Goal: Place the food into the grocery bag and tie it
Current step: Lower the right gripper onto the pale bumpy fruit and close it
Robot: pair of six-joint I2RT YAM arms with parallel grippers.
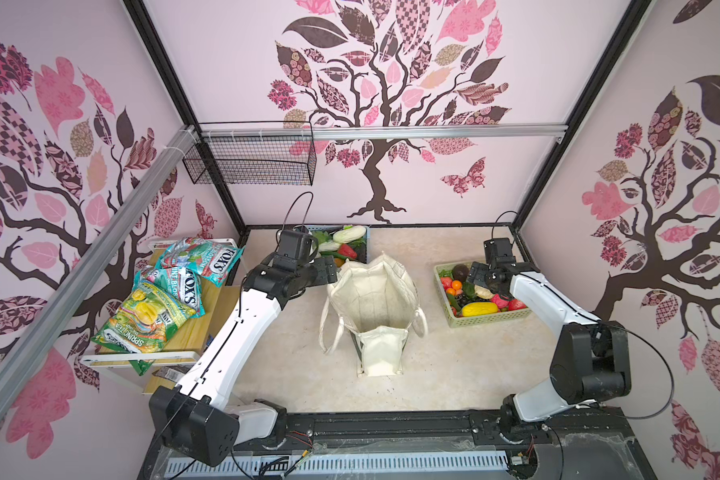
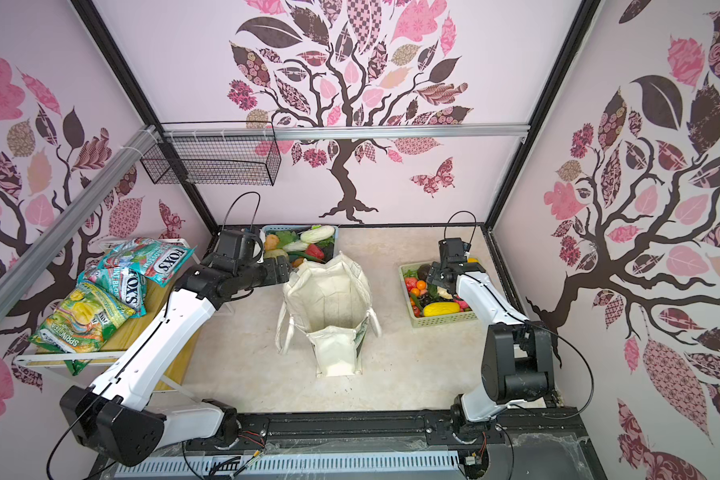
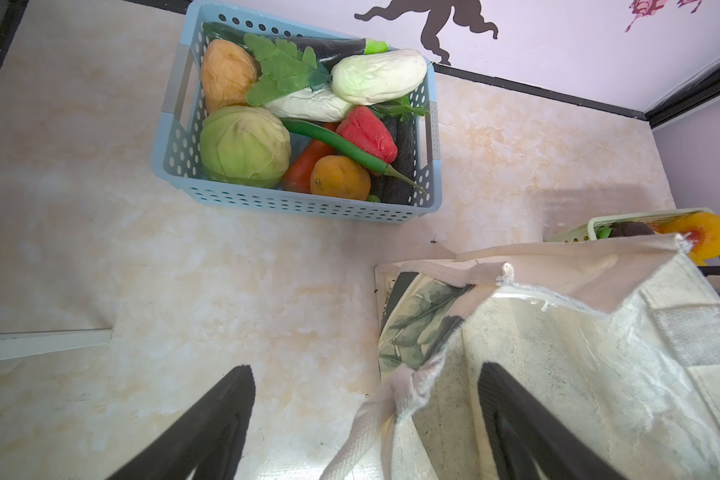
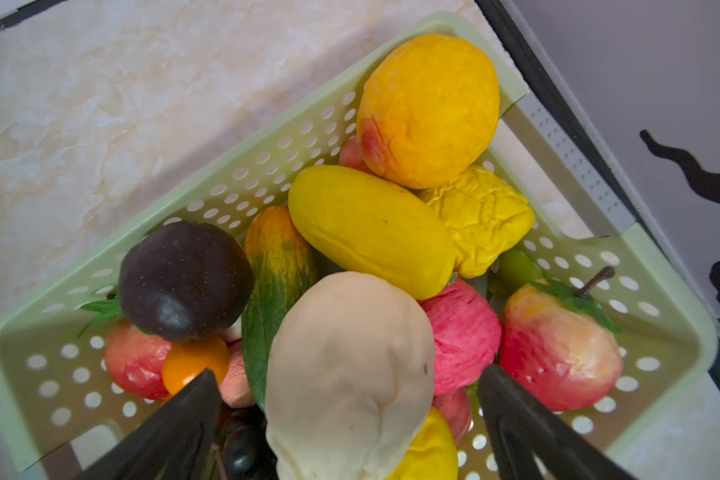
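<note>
The grocery bag (image 1: 371, 291) stands upright in the middle of the counter (image 1: 454, 365), its mouth wide open and its long handles (image 1: 329, 328) hanging down the sides. The food is in two baskets.

The blue basket (image 3: 300, 203) sits at the back wall, just behind the bag. It holds a green cabbage (image 3: 244, 145), a red pepper (image 3: 366, 133), a white gourd (image 3: 377, 77) and other vegetables. The pale green basket (image 4: 267, 166) sits well to the right of the bag, piled with fruit: a dark plum (image 4: 184, 278), a long yellow fruit (image 4: 371, 232) and an orange-yellow peach (image 4: 429, 112) among them.

The left hand (image 3: 364, 370) hovers at the bag's far left corner with its jaws wide apart. One finger (image 3: 528, 428) is over the bag's inside, the other over the counter, and the bag's rim lies between them. Whether either finger touches the cloth is hard to tell.

The right hand (image 4: 348, 372) hangs over the pale green basket, jaws spread wide on either side of a beige fruit (image 4: 350, 415). A gap shows on each side, so it grips nothing.

Snack packets (image 1: 175, 286) lie on a shelf (image 1: 142, 357) at the left.
</note>
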